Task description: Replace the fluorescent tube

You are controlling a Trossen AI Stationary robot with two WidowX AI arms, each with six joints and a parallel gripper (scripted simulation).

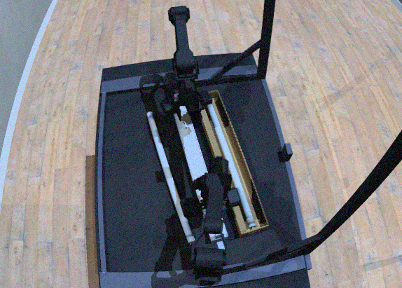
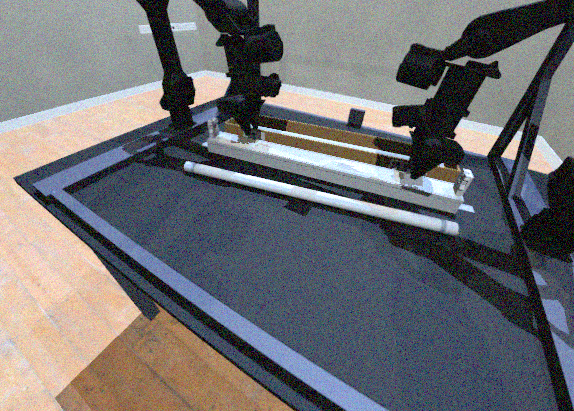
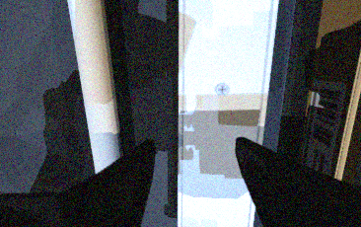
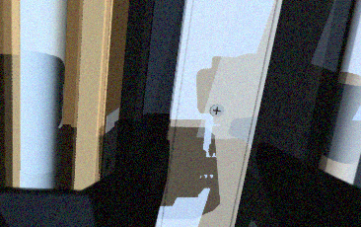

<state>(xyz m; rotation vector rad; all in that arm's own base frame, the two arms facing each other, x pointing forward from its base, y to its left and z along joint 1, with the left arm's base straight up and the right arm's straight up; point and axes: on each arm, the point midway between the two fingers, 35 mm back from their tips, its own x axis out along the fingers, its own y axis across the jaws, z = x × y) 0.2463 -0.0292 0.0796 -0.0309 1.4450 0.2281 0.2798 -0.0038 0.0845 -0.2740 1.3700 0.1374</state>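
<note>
The left gripper [image 1: 201, 191] [image 2: 414, 176] [image 3: 194, 145] and right gripper [image 1: 187, 106] [image 2: 250, 138] [image 4: 212, 149] hung over the light fixture [image 1: 194, 155] [image 2: 325, 171] [image 3: 226, 64] [image 4: 221, 74], fingers moderately wide (gripping nothing); the old tube [image 1: 227, 151] [image 4: 39, 99] lay in the far carton [image 1: 241, 162] [image 2: 320, 130] [image 4: 92, 99], the LED tube [image 1: 164, 169] [image 2: 320, 196] [image 3: 95, 74] near.

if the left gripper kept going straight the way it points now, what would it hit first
Likely the light fixture: its white top lies below the left gripper, though one finger may pass beside it. The remaining gap is hard to judge.
</note>
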